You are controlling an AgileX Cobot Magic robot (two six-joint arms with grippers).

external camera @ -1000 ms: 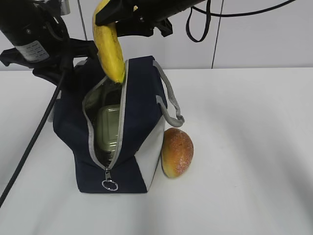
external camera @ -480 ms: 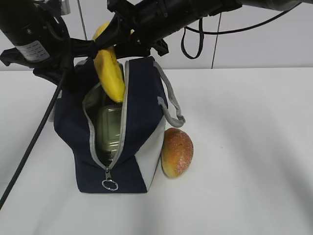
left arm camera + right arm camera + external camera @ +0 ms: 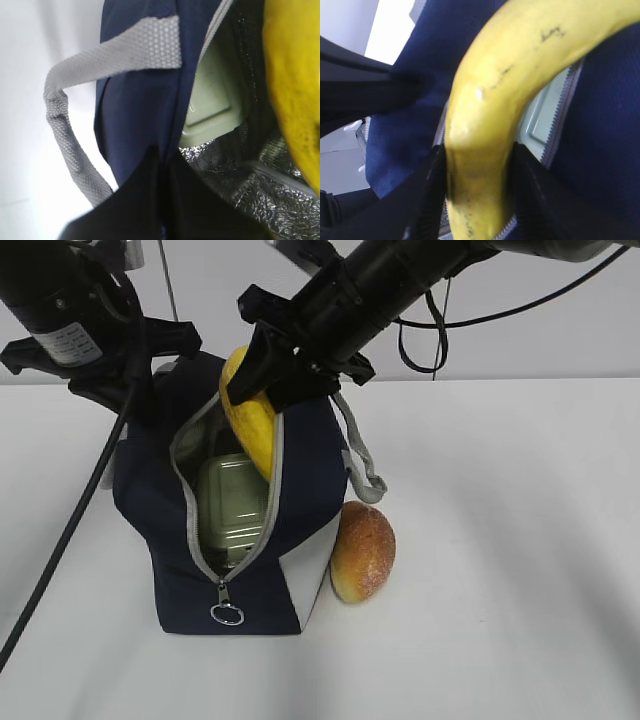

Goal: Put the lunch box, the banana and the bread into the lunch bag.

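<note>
R tool [image 3: 479, 165]: gripping banana [image 3: 252, 420] near stem end, tip pointing down into lunch bag [image 3: 300, 490] mouth so it's clearing the zipper.
L tool [image 3: 162, 200]: closed, pinching bag's rear rim, keeping mouth spread.
Lunch box [image 3: 232, 508]: sitting inside bag.
Bread [image 3: 362, 550]: lying on bench [image 3: 500, 540], touching bag's R side, not yet packed.

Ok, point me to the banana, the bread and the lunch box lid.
banana [image 3: 256, 425], exterior view, on its yellow middle.
bread [image 3: 363, 550], exterior view, centre of the crust.
lunch box lid [image 3: 230, 505], exterior view, green top inside the bag.
</note>
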